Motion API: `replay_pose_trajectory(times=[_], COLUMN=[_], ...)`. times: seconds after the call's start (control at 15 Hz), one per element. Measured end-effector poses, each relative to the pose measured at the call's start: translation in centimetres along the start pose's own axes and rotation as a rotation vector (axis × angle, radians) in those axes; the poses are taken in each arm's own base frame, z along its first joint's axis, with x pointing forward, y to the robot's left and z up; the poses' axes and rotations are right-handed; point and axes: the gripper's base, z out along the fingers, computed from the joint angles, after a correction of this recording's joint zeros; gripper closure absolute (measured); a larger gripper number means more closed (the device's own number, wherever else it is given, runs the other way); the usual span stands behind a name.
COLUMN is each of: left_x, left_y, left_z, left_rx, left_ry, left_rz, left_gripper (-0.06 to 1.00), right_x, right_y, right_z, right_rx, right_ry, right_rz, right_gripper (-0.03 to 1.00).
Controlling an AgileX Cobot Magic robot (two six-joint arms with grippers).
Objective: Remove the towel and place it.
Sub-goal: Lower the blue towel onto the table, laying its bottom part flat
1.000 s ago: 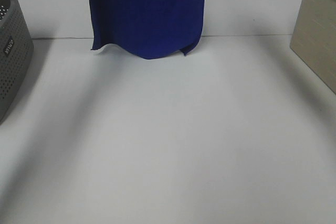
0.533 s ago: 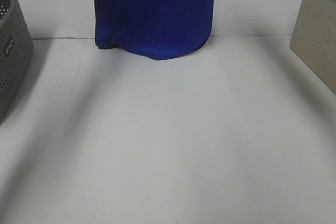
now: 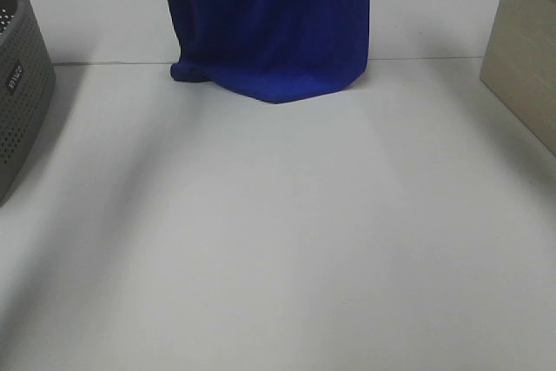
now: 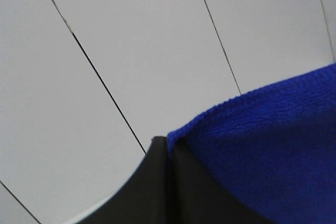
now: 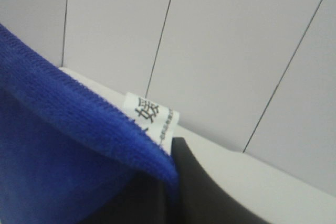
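The towel (image 3: 269,23) is a deep blue cloth hanging down from above the top of the exterior high view, and its lower edge rests bunched on the white table (image 3: 278,241) at the far middle. Neither arm shows in that view. In the left wrist view, my left gripper (image 4: 167,142) is shut on a top edge of the towel (image 4: 262,145), its black fingers pressed together. My right gripper (image 5: 173,150) is shut on the other top corner of the towel (image 5: 63,150), right beside the white tag (image 5: 152,116).
A grey perforated basket (image 3: 22,84) stands at the left edge of the table. A beige box (image 3: 526,58) stands at the right edge. A thin seam (image 3: 434,59) crosses the table behind the towel's foot.
The hanging towel has shifted right and come down. Its lower edge, hanging free a second ago, now lies bunched on the table, and the pointed corner at its left no longer shows.
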Motion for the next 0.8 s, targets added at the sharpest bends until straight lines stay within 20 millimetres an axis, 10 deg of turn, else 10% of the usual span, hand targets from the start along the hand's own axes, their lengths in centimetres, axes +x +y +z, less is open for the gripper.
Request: replay_pose_trajectory(times=[0.8], left_x=[-4.5], left_y=[0.7], left_z=[-9.8], left_rx=[0.229], left_ry=[0.385], left_rz=[-0.069], left_gripper=[0.94], right_x=[-2.2], right_y=[3.5], right_z=[-8.8], right_rx=[-0.381], right_ry=[0.399], right_rz=[0.189], right_gripper=[0.95])
